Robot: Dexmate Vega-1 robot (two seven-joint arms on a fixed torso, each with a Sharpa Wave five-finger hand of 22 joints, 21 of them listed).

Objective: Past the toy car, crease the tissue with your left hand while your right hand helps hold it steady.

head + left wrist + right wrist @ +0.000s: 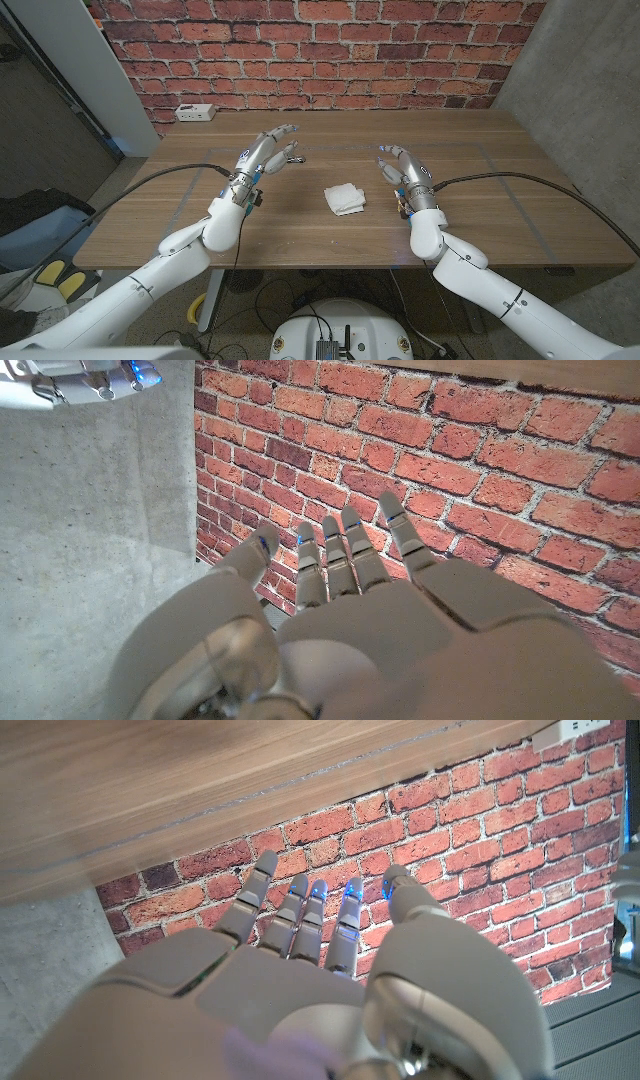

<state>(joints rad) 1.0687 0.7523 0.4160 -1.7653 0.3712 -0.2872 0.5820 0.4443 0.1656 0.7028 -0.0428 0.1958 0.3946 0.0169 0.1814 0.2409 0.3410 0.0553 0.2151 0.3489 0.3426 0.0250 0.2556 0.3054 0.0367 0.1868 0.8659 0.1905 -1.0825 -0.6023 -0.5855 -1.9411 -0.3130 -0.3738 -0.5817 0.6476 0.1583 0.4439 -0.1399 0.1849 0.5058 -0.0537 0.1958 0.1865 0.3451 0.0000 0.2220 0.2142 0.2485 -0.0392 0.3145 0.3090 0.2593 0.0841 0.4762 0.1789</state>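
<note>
Folded white tissue (345,198) on the wooden table (480,215), near the middle, between the two hands and touched by neither. Left hand (268,152) off to the tissue's left, fingers apart and reaching toward the brick wall (330,50), holding nothing; right hand (403,170) just right of the tissue, fingers likewise extended and empty. White power strip (194,113) at the table's far left edge by the wall.

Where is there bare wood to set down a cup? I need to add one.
Bare wooden table lies right of the right hand, left of the left hand, and along the far edge beside the white power strip. It is crowded between the hands, around the folded white tissue.
</note>
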